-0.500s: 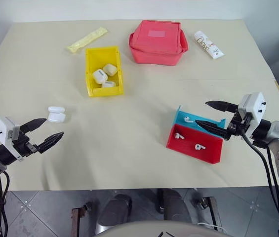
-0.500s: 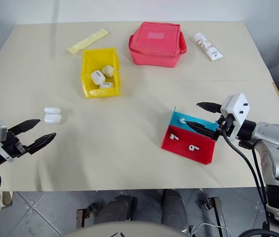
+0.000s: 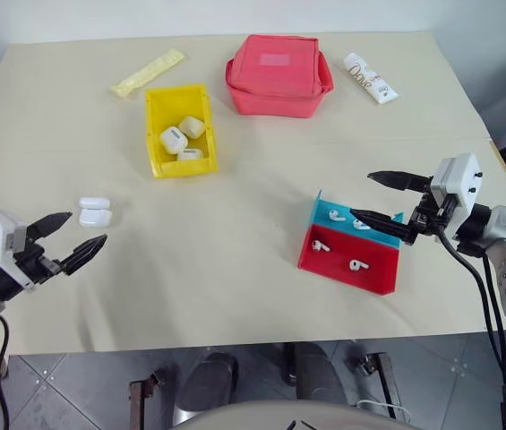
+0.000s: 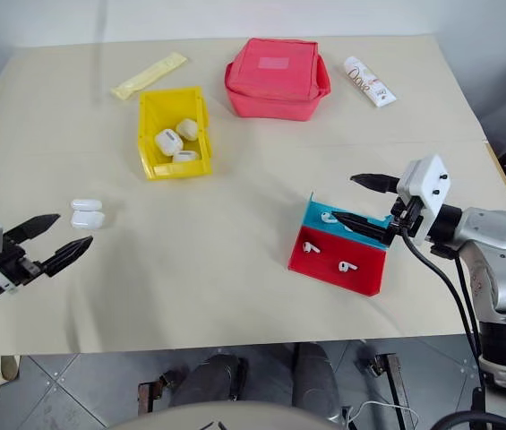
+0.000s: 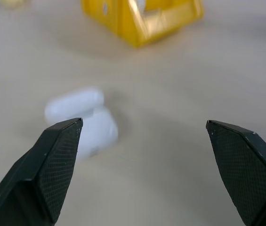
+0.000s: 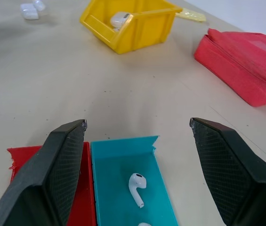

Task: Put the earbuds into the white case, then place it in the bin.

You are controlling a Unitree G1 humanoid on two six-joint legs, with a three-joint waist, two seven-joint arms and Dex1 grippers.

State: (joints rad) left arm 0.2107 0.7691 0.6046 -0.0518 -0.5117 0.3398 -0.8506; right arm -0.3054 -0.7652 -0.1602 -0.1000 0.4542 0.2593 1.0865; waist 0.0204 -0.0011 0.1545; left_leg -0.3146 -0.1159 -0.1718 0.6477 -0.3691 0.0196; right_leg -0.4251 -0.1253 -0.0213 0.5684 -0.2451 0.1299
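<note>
The white case (image 3: 94, 211) lies with its lid flipped open on the table at the left. My left gripper (image 3: 89, 227) is open just in front of it, and the case (image 5: 83, 117) sits off one fingertip, apart from it. Several earbuds (image 3: 338, 213) lie in a red-and-blue tray (image 3: 373, 278) at the right, and two earbuds rest in the blue half. My right gripper (image 3: 362, 194) hovers open over the tray's blue side, holding nothing. The yellow bin (image 3: 156, 134) stands further back and holds three shut white cases.
A red zip pouch (image 3: 277, 76) sits at the back centre, with a white printed tube (image 3: 371, 79) to its right and a pale yellow sachet (image 3: 148, 73) to its left. The table's front edge runs nearer to me than both grippers.
The whole picture has shifted a little, so the camera moved. Both grippers stay open and keep nearly the same places relative to the case and the tray.
</note>
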